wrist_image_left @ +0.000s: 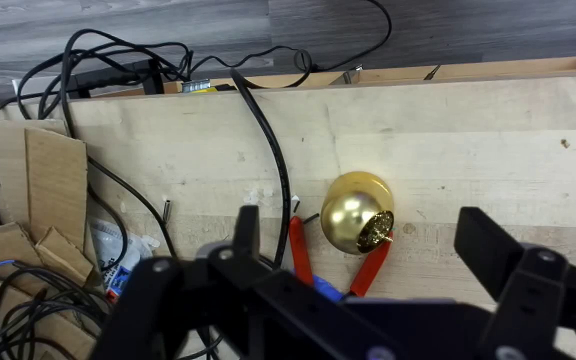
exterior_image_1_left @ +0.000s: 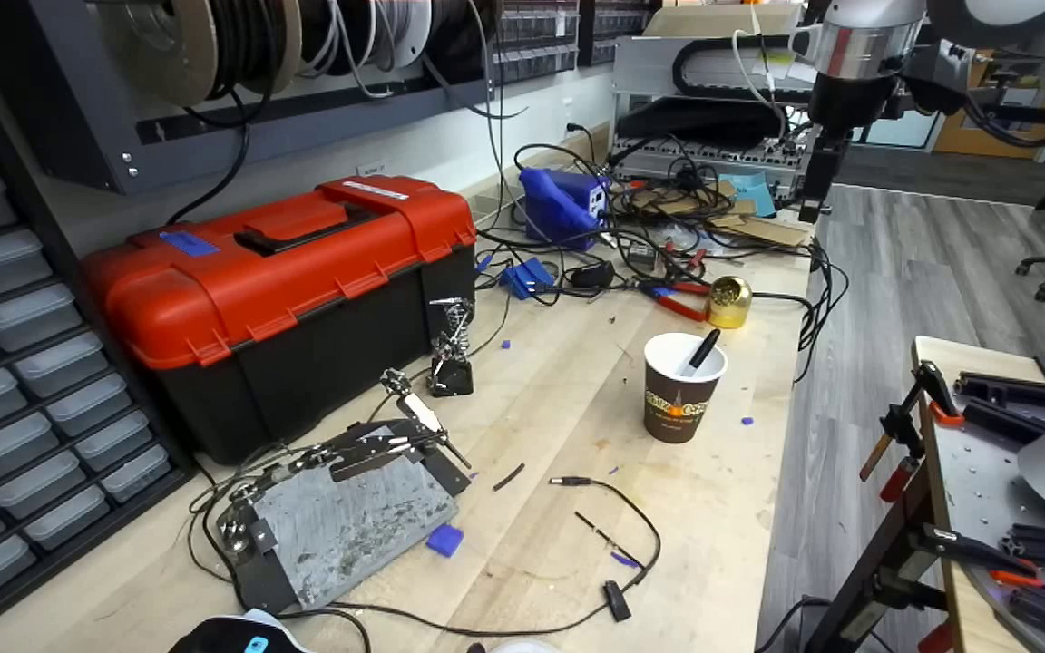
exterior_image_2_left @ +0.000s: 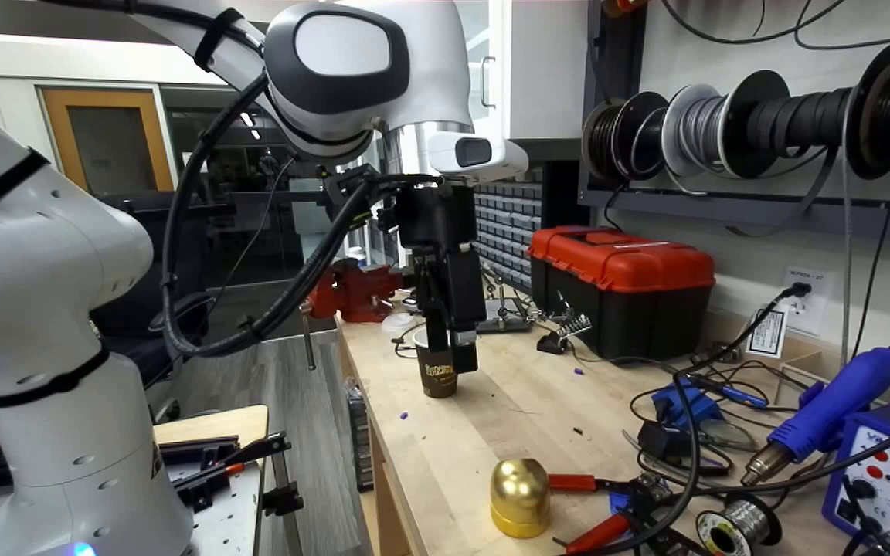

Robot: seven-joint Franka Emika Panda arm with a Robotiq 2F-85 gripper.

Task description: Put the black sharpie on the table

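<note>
Leaning inside the paper cup [exterior_image_1_left: 681, 408], the black marker [exterior_image_1_left: 704, 349] tilts off upright, upper end sticking out. Spread wide and holding nothing, the gripper [wrist_image_left: 362, 237] hangs higher and well apart; the next move probably goes down toward the gold pot.

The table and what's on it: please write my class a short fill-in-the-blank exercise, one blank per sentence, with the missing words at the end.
1. In an exterior view, the black sharpie leans inside the cup, which is brown outside and ____ inside.
2. On the table, the toolbox has a black body and a ____ lid.
3. In the wrist view, the gold pot sits near ____ red handles.
4. There, the jaws are not shut but ____.

Missing words: white; red; two; open.
</note>
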